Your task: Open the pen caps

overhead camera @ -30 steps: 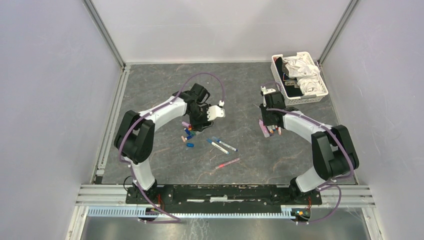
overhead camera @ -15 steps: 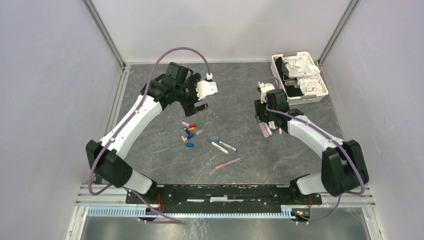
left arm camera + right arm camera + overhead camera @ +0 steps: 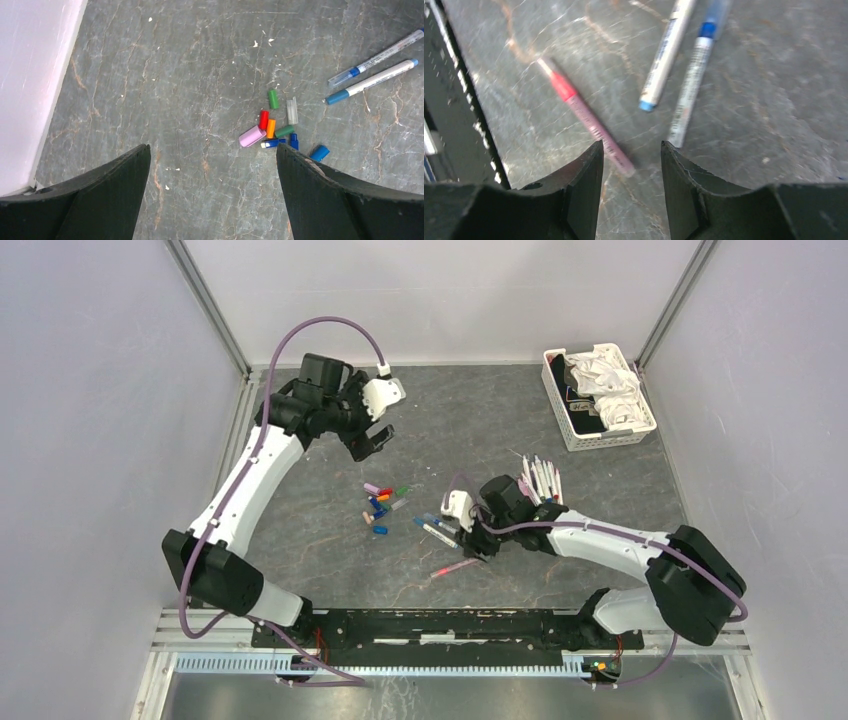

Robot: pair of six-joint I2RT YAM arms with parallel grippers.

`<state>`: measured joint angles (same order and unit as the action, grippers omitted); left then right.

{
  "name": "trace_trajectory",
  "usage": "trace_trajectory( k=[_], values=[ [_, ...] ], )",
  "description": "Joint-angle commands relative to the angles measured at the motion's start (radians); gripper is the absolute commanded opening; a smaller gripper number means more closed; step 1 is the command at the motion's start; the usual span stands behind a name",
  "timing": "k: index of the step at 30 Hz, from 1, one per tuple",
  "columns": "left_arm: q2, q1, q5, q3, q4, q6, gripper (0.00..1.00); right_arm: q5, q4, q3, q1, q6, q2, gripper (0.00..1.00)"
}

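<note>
The pen caps (image 3: 272, 130) lie in a small pile on the grey table: pink, red, orange, green, blue and a clear one. In the top view the pen caps (image 3: 380, 504) sit left of centre. My left gripper (image 3: 212, 155) hangs open and wide, high over bare table beside the pile, holding nothing; the top view puts the left gripper (image 3: 370, 440) behind the pile. My right gripper (image 3: 631, 150) is open, low over the end of a pink pen (image 3: 584, 117) that lies on the table. From above, the right gripper (image 3: 478, 540) is just right of that pink pen (image 3: 455, 566).
Two blue-tipped pens (image 3: 440, 530) lie beside the pile, also ahead of the right fingers (image 3: 669, 55). A bundle of pens (image 3: 540, 480) rests behind the right arm. A white basket (image 3: 612, 438) with crumpled cloth stands at the back right. The black rail (image 3: 454, 125) runs along the near edge.
The left arm lifted back and left from the cap pile, jaws now wide. The right arm swung from the bundle of pens on the right to the pink pen, jaws opening wider.
</note>
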<state>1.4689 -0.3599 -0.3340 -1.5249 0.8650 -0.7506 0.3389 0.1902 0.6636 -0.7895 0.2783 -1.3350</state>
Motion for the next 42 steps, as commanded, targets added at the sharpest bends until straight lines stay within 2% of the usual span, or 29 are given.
trace_trajectory(
  k=[1,13,24,28,29,35,42],
  values=[
    [-0.047,0.029,-0.026,-0.022,-0.038,0.059,1.0,0.067,-0.017,-0.014,-0.047,0.148,0.006,0.51],
    [-0.089,0.038,-0.01,0.013,-0.046,0.066,1.0,-0.03,-0.017,0.021,-0.096,0.202,-0.122,0.49],
    [-0.112,0.041,-0.091,0.017,-0.03,0.042,1.0,-0.014,-0.023,-0.011,-0.137,0.178,-0.134,0.16],
    [-0.134,0.041,-0.16,0.047,0.022,-0.039,1.0,0.052,-0.014,0.006,-0.138,0.157,-0.121,0.01],
    [-0.14,0.041,-0.173,0.062,0.035,-0.065,1.0,0.066,-0.014,0.01,-0.138,0.152,-0.114,0.0],
    [-0.158,0.041,-0.265,0.133,0.176,-0.234,1.0,0.174,0.006,0.086,-0.126,0.069,-0.066,0.0],
    [-0.157,0.029,-0.39,0.205,0.35,-0.481,0.89,0.283,0.086,0.257,-0.041,-0.113,-0.137,0.0]
  ],
)
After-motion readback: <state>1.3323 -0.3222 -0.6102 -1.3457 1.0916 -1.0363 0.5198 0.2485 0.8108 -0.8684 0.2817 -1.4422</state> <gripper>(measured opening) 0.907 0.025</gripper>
